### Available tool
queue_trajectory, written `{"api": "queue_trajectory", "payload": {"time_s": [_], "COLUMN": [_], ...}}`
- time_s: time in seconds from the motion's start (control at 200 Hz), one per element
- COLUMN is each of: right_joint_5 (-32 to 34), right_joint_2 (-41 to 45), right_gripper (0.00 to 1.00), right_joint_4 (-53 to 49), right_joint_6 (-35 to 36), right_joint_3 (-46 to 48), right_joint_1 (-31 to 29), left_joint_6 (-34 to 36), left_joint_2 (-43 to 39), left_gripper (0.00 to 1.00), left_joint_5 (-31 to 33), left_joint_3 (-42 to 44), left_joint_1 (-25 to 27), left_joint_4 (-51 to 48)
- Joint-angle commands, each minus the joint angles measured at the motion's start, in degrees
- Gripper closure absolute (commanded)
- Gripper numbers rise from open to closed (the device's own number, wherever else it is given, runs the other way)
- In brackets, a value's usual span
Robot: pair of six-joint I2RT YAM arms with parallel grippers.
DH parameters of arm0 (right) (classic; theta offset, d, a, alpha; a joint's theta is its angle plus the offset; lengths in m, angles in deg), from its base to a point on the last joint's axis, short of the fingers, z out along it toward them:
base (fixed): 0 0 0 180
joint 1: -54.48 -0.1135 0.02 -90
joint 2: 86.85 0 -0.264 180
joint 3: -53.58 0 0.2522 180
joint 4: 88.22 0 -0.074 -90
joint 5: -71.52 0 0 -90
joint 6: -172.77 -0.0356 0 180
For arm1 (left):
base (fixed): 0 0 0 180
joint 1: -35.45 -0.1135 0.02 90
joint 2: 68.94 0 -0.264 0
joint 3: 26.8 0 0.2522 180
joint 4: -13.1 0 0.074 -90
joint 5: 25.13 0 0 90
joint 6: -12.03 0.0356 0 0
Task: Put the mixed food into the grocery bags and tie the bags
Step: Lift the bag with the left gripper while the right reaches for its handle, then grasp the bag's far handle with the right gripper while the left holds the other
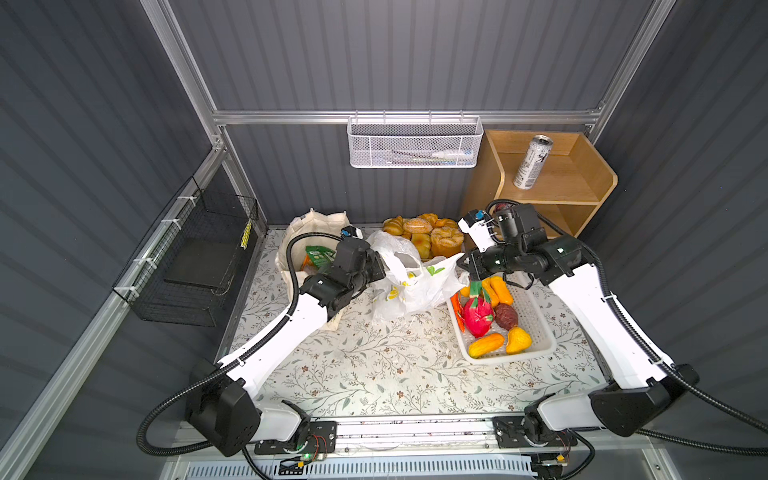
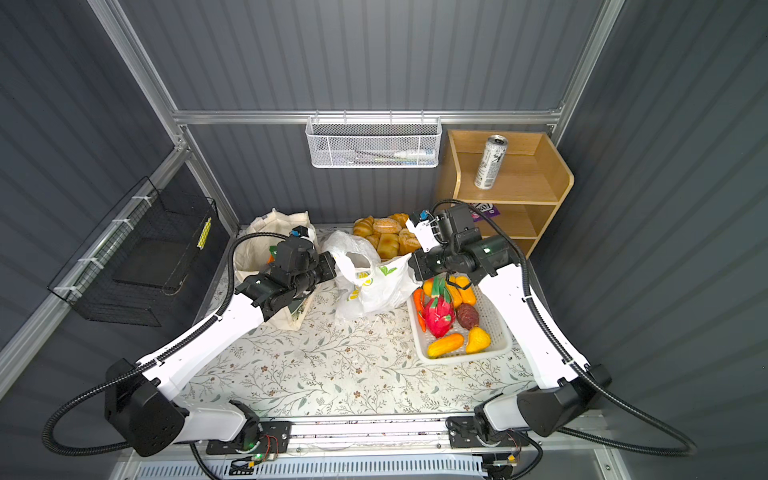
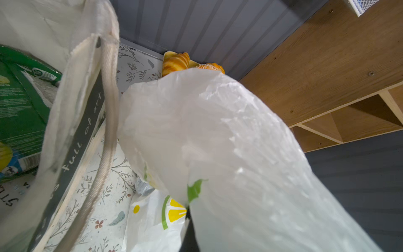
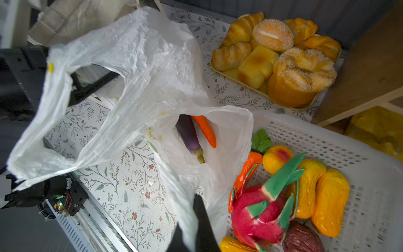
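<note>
The white lemon-printed plastic bag (image 1: 409,282) (image 2: 372,278) stands mid-table, stretched between both grippers. My left gripper (image 1: 380,268) (image 3: 188,218) is shut on one handle, my right gripper (image 1: 463,266) (image 4: 194,218) is shut on the other handle. In the right wrist view a purple eggplant (image 4: 189,137) and an orange carrot (image 4: 205,131) lie inside the bag. The cream canvas tote (image 1: 320,224) (image 3: 72,87) stands behind the left arm with a green packet (image 1: 320,255) in it. A silver-and-black can (image 1: 532,162) (image 2: 490,162) stands on the shelf's top level.
A white perforated basket (image 1: 536,328) with a pink dragon fruit and yellow fruit sits right of the bag. A tray of golden bread (image 1: 428,237) is at the back. The wooden shelf (image 1: 582,187) fills the back right. A black wire basket (image 1: 195,257) hangs on the left wall.
</note>
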Motion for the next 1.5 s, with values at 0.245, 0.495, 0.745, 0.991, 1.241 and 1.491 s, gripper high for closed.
{"api": "queue_trajectory", "payload": {"time_s": [0.245, 0.495, 0.745, 0.991, 1.241, 1.491], "right_joint_5": [-5.3, -8.9, -10.6, -9.0, -8.3, -4.5], "right_joint_2": [4.5, 4.5, 6.5, 6.1, 3.5, -3.6], "right_gripper": [0.97, 0.95, 0.94, 0.94, 0.95, 0.95], "right_joint_4": [-0.3, -0.1, 0.5, 0.5, -0.2, -3.9], "right_joint_6": [1.3, 4.5, 5.8, 4.5, -3.8, -9.1], "right_joint_3": [-4.0, 0.4, 1.7, 1.2, -3.6, -17.7], "right_joint_1": [-0.1, 0.0, -0.1, -0.1, -0.7, -6.9], "left_joint_6": [-0.2, 6.3, 16.7, 29.5, 27.6, 27.9], "left_joint_2": [-2.4, -1.9, 0.2, 8.2, 0.2, -7.1], "left_gripper": [0.46, 0.31, 0.21, 0.17, 0.16, 0.14], "left_joint_5": [-2.0, -2.8, -1.5, -8.0, -20.6, -18.5], "left_joint_3": [-2.9, -4.0, -7.7, -22.0, -9.7, -3.0], "left_joint_1": [1.2, 1.2, 1.0, 1.0, 1.1, 9.7], "left_joint_4": [4.2, 3.0, 4.3, -3.2, 5.9, 12.4]}}
